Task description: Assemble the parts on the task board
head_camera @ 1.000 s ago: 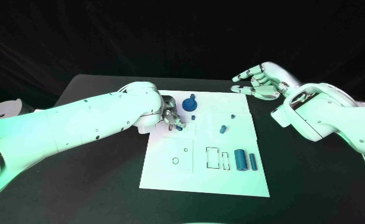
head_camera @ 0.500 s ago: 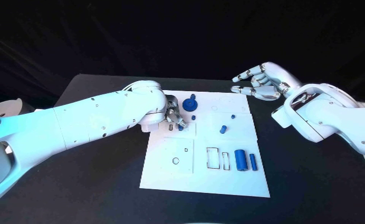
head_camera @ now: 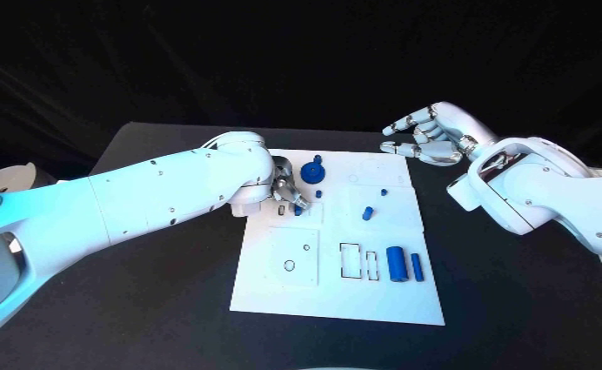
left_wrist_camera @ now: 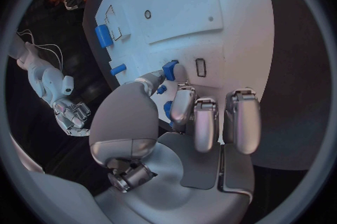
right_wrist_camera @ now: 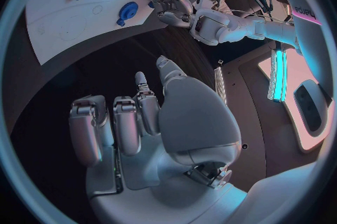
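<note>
The white task board [head_camera: 338,287] lies in the middle of the black table. My left hand [head_camera: 284,189] is over its far left part and pinches a small blue part [left_wrist_camera: 170,69] between thumb and a fingertip, close to the board [left_wrist_camera: 196,5]. Just beyond that hand stands a round blue part [head_camera: 312,170], with a small blue peg [head_camera: 318,193] beside it. A short blue cylinder [head_camera: 368,212] lies mid-board. A large blue cylinder [head_camera: 397,264] and a slim blue bar [head_camera: 417,267] lie near the right edge. My right hand [head_camera: 426,137] hovers off the board's far right corner, fingers apart, holding nothing.
Two outlined rectangular slots [head_camera: 359,263] sit left of the large cylinder, and small round holes [head_camera: 290,265] mark the board's near left area. Black table [head_camera: 150,300] surrounds the board. The right wrist view looks back at the left hand [right_wrist_camera: 172,5] and the round part [right_wrist_camera: 128,9].
The left hand has barely shifted, still holding the small blue part over the board's far left. The right hand has stayed in place.
</note>
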Motion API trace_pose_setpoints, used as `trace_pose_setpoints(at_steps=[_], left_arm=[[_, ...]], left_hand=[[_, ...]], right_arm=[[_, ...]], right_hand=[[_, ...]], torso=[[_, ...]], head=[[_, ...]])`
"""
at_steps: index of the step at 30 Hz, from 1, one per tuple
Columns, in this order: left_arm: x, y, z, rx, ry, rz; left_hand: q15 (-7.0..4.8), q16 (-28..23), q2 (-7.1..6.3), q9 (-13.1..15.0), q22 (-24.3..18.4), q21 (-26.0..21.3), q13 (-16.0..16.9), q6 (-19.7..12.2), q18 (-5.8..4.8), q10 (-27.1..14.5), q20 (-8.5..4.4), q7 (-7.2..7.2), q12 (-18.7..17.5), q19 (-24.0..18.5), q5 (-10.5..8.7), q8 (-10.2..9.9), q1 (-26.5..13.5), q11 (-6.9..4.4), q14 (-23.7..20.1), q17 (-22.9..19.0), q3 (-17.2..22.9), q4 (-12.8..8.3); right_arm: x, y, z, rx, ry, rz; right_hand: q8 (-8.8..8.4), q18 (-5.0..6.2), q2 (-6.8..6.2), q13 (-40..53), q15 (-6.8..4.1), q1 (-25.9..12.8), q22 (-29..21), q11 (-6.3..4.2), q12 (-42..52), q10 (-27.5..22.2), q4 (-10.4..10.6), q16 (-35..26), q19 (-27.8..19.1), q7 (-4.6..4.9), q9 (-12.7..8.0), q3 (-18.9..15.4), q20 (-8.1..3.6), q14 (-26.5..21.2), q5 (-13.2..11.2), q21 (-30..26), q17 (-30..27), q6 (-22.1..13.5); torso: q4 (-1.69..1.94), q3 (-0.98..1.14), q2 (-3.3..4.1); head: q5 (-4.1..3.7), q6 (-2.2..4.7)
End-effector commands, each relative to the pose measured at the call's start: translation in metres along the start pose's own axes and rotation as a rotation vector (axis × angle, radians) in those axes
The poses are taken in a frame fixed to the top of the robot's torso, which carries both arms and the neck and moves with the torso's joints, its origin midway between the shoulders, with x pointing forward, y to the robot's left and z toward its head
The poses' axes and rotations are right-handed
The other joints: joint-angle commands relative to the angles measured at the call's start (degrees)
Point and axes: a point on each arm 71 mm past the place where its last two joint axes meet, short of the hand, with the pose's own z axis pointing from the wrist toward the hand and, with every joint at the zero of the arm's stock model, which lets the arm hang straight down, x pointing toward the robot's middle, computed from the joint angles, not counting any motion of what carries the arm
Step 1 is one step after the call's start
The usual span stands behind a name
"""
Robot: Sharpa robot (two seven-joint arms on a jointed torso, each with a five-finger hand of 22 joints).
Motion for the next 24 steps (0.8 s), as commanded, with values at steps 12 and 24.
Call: trace_pose_setpoints(at_steps=[12,24], left_arm=[[0.007,0.006,-0.003,0.017,-0.011,-0.042],[-0.011,0.007,-0.023,0.059,-0.06,-0.099]], left_hand=[[-0.54,0.2,2.11,1.4,8.6,0.5,0.2,0.4,-1.12,0.6,-0.72,-0.01,0.3,2.9,-9.42,0.9,-1.4,-0.23,6.0,15.1,-19.6,4.4],[-0.27,0.2,3.54,2.3,5.9,-1.4,-3.1,-2.8,-0.46,-1.8,-0.47,0.82,-2.8,1.6,-9.46,1.1,-0.2,0.34,6.0,15.1,-26.3,4.5]], right_arm=[[-0.001,-0.002,0.0,0.001,0.0,-0.007],[-0.002,-0.005,0.002,0.006,-0.005,-0.005]], right_hand=[[-0.34,-0.38,0.08,6.6,-0.28,-0.3,13.4,0.01,-0.6,-0.7,0.6,-0.4,4.9,-0.1,0.0,-1.5,-0.3,5.5,-2.6,-0.3,12.9,0.3],[-0.33,-0.35,0.12,6.5,-0.29,-0.3,13.3,0.0,-0.7,-0.7,0.7,-0.4,4.8,-0.1,0.0,-1.6,-0.3,5.5,-2.8,-0.4,12.9,0.3]], torso=[[-0.01,-0.07,-0.03],[-0.08,-0.04,0.03]], head=[[-0.08,0.3],[-0.11,0.81]])
